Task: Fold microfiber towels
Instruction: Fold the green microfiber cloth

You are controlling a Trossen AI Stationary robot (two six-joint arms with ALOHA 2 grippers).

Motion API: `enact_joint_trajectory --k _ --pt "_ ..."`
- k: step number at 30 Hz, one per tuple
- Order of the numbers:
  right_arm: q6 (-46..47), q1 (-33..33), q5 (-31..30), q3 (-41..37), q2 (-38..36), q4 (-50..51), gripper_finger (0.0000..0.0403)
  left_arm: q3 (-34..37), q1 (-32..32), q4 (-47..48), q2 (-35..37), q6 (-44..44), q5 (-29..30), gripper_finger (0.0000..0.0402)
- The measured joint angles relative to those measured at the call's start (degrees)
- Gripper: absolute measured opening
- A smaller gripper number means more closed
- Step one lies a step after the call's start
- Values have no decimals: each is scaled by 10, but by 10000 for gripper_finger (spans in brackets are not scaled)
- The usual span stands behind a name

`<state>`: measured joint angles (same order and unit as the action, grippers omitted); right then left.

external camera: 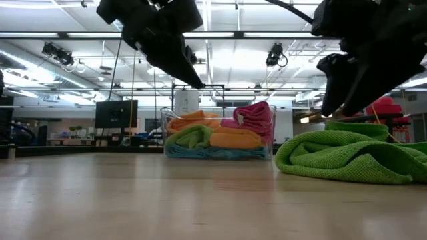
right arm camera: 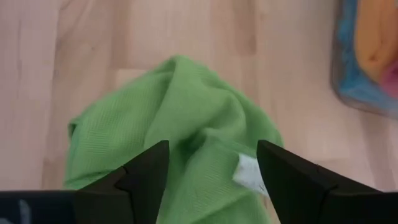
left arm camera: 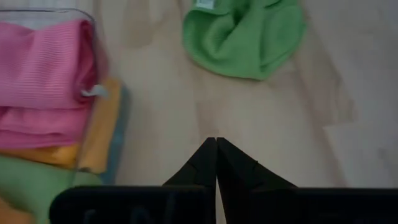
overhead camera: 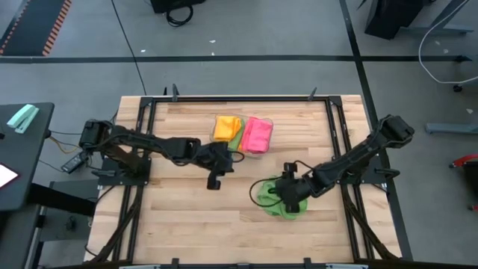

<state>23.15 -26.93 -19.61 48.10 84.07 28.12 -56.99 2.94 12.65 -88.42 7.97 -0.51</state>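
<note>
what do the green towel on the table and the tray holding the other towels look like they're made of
Green towel: soft woven cloth, probably microfiber; fine ribbed texture, matte, crumples in loose folds, with a white sewn tag. Tray: likely clear, glossy plastic; the folded towels show through its walls.

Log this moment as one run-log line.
left gripper: shut, empty, near tray | right gripper: open above green towel | towel: crumpled on table, unfolded

Bright, even overhead light from long white ceiling strip lamps [external camera: 220, 33] fills the room, glaring slightly in the low view. The pale wooden slatted tabletop [overhead camera: 187, 217] is evenly lit, with only soft, faint shadows under the arms. Both wrist views are soft and blurred, and the crumpled green microfiber towel [right arm camera: 180, 118] lacks sharp detail.
</note>
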Motion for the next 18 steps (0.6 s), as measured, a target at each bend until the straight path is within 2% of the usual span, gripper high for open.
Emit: enact_joint_trajectory --k 4,12,18 --pt "5 -14 -32 -1 15 2 236 0 16 11 0 -34 0 14" --pt "26 -12 -30 -17 52 -16 175 13 66 59 0 -40 0 24" --pt "33 -12 -30 -17 53 -24 93 18 96 57 0 3 0 11"
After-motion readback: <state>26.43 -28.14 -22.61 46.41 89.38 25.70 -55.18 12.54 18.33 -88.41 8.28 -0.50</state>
